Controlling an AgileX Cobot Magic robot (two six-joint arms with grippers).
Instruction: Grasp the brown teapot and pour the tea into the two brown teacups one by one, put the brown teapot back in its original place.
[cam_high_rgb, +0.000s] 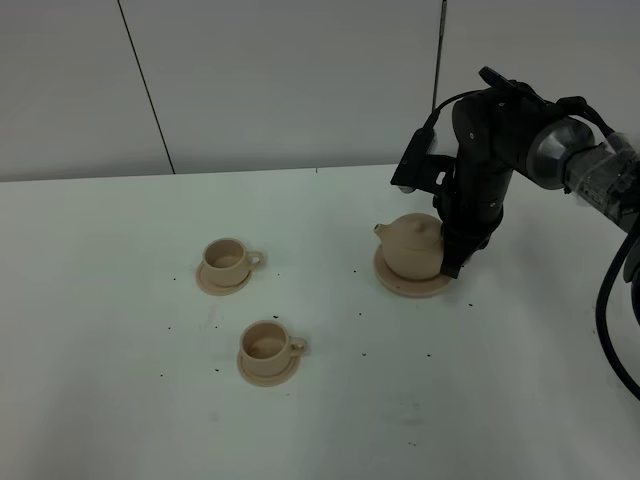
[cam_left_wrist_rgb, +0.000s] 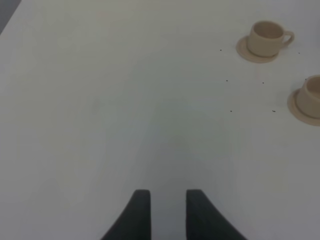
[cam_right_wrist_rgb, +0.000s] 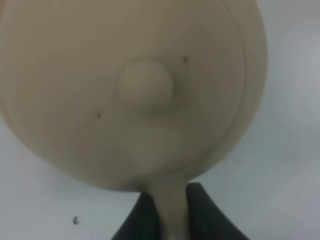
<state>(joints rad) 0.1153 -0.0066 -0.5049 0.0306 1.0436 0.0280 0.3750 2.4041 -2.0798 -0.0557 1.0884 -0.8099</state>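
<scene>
The brown teapot sits on its wide round saucer, right of the table's middle, spout pointing left. My right gripper reaches down at its right side and is shut on the loop handle; the right wrist view shows the dark fingers on either side of it, below the knobbed lid. Two brown teacups stand on small saucers to the left, one farther back and one nearer. My left gripper hovers open over bare table, with both cups beyond it.
The white table carries small dark specks scattered around the cups and teapot. A pale panelled wall stands along the back edge. The right arm's black cable hangs at the far right.
</scene>
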